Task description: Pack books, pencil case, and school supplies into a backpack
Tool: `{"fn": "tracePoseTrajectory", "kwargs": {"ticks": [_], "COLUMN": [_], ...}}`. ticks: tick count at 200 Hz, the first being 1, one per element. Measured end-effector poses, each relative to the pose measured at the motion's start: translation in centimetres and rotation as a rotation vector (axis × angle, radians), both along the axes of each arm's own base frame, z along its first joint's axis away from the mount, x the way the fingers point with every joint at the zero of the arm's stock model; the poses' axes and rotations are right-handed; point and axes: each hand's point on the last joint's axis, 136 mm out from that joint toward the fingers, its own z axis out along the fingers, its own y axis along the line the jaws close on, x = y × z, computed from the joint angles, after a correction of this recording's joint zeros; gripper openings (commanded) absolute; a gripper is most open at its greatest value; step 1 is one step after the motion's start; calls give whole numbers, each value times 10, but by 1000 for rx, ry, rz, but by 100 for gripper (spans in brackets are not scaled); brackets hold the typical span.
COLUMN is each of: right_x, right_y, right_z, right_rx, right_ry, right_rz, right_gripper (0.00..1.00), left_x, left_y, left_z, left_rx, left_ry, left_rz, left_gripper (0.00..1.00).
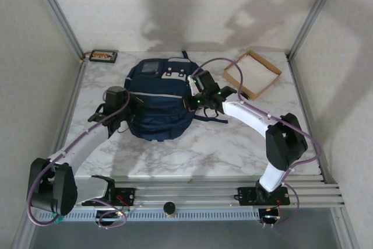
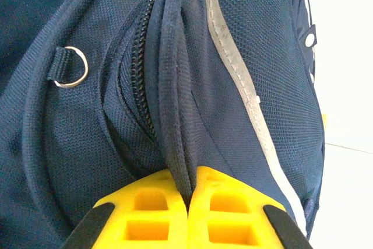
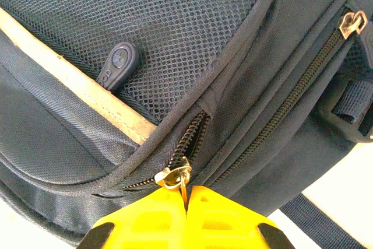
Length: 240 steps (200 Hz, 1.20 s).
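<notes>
Surface: white marbled table [image 1: 221, 144] between pale walls, with both arms reaching in from the near edge.
Backpack: the navy backpack [image 1: 157, 100] lies flat between the two grippers, and both are touching it.
Left gripper: the left gripper [image 2: 190, 193] has its yellow fingers pressed together on a piped fold of the backpack's fabric, which rises straight out from between the tips.
Past the left tips: a closed zip [image 2: 143, 80] runs just left of the pinched fold, a metal D-ring [image 2: 73, 67] sits further left, and a pale stripe [image 2: 233, 68] lies to the right.
Right gripper: the right gripper [image 3: 186, 193] is closed tight on a brass-coloured zipper pull [image 3: 173, 176] right at its tips; the zip above the pull is parted a little.
Past the right tips: dark mesh with a rubber tab [image 3: 118, 65] up and to the left, and a second zip [image 3: 349, 24] far up to the right.
Cardboard tray: the cardboard tray [image 1: 265, 62] is beyond the right gripper on its outer side, near the backpack but apart from it.
Small dark tray: the small dark tray [image 1: 102, 56] is in the far corner, well beyond the left gripper.
</notes>
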Motion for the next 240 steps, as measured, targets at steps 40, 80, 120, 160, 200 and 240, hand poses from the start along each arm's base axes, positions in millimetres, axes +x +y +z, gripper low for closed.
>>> {"fn": "tracePoseTrajectory", "kwargs": {"ticks": [40,80,120,160,200,240], "right_x": [7,12,21,34,17,7], "right_y": [5,10,-5,-78,-133,-124], "right_z": [1,-6,-1,51,107,80], "right_rx": [-6,-13,-39,-21,99,174], "right_ry": [-9,-5,-30,-129,-263,-253], "right_rz": [10,23,-11,-195,-330,-229], "right_gripper": [0,0,49,67,78,57], "left_x": [5,10,12,10,-11,-26], "left_y": [7,12,27,56,70,74], "left_z": [6,3,3,22,73,64], "left_rx": [77,126,195,255,338,344], "left_ry": [-3,1,4,-43,-179,-162], "left_rz": [-47,-76,-64,-5,40,55], "left_gripper": [0,0,31,67,78,79]}}
